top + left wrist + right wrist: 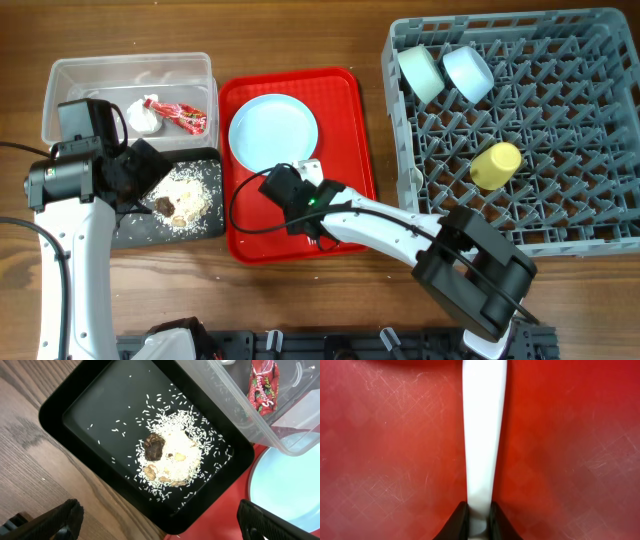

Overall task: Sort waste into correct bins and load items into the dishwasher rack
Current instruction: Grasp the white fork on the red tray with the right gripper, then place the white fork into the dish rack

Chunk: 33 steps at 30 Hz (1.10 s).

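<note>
My right gripper (480, 519) is shut on the handle of a white plastic utensil (482, 425) lying on the red serving tray (350, 100); I cannot tell whether it is the fork or the spoon. The pale blue plate (273, 132) lies on that tray just behind it. My left gripper (160, 522) is open and empty above the near edge of the black tray (75, 410), which holds rice scraps (172, 457). The clear tub (70, 80) holds the tissue ball (142, 115) and the red wrapper (183, 117). The grey rack (600, 230) holds the mint-green bowl (421, 73), pale blue bowl (467, 72) and yellow cup (495, 165).
The clear tub, black tray and red tray stand close together on the wooden table (300, 30). The rack stands right of the red tray. My right arm (400, 228) lies across the red tray's front right corner.
</note>
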Available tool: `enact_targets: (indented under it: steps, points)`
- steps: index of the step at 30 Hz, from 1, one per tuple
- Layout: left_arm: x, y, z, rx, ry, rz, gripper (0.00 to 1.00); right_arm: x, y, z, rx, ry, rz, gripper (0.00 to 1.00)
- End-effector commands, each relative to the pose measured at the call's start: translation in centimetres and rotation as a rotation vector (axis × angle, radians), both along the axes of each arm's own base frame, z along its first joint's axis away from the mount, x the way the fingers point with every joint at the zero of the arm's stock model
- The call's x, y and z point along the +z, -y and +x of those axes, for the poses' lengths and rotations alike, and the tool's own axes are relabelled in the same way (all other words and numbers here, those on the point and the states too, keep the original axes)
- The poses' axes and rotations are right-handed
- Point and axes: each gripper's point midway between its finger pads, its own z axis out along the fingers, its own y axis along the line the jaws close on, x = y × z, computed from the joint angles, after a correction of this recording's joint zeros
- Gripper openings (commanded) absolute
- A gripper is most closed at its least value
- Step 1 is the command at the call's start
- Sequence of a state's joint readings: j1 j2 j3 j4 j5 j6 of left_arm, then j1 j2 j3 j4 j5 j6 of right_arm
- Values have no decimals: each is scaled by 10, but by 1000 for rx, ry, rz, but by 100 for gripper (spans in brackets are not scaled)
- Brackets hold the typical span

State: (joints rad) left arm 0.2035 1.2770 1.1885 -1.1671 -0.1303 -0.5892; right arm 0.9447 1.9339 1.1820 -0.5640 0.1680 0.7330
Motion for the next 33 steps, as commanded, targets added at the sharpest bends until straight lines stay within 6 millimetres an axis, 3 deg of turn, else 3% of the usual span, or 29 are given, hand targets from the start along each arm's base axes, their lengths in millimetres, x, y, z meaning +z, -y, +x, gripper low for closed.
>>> enact_targets:
  steps: [1, 4, 5, 6, 8, 11, 12, 14, 17, 20, 22, 23, 24, 27, 30, 32, 33]
  points:
    - [2, -3, -1, 0, 2, 12, 100, -14, 2, -4, -19, -34, -18, 6]
    - [2, -3, -1, 1, 2, 12, 100, 16, 3, 0, -30, -6, 20, 4]
    - [2, -3, 0, 0, 3, 12, 100, 37, 9, 2, -42, 9, 39, 4]
    - [2, -3, 0, 0, 6, 13, 100, 67, 27, 6, -36, 41, 41, 4]
    - [2, -3, 0, 0, 6, 13, 100, 105, 61, 17, -59, 102, 29, 4]
    - [2, -3, 0, 1, 6, 12, 100, 151, 116, 38, -109, 186, 40, 4]
    - [2, -3, 0, 1, 6, 12, 100, 161, 144, 47, -158, 202, 29, 4]
    - [2, -3, 0, 1, 6, 12, 100, 160, 171, 55, -160, 191, -6, 4]
    - [2, -3, 0, 1, 5, 12, 100, 133, 206, 55, -170, 103, -90, 4]
    - [2, -3, 0, 1, 5, 12, 100, 105, 227, 52, -231, 15, -133, 4]
    - [2, -3, 0, 1, 5, 12, 100, 92, 233, 50, -244, -31, -154, 6]
    - [2, -3, 0, 0, 5, 12, 100, 88, 234, 49, -242, -44, -160, 20]
    - [2, -3, 0, 1, 5, 12, 100, 88, 234, 49, -242, -46, -160, 28]
    - [2, -3, 0, 1, 6, 13, 100, 93, 232, 53, -243, -31, -150, 39]
    - [2, -3, 0, 1, 6, 13, 100, 116, 223, 68, -241, 28, -101, 45]
    - [2, -3, 0, 0, 6, 13, 100, 140, 202, 84, -216, 82, 17, 47]
    - [2, -3, 0, 1, 6, 12, 100, 159, 179, 96, -178, 119, 139, 47]
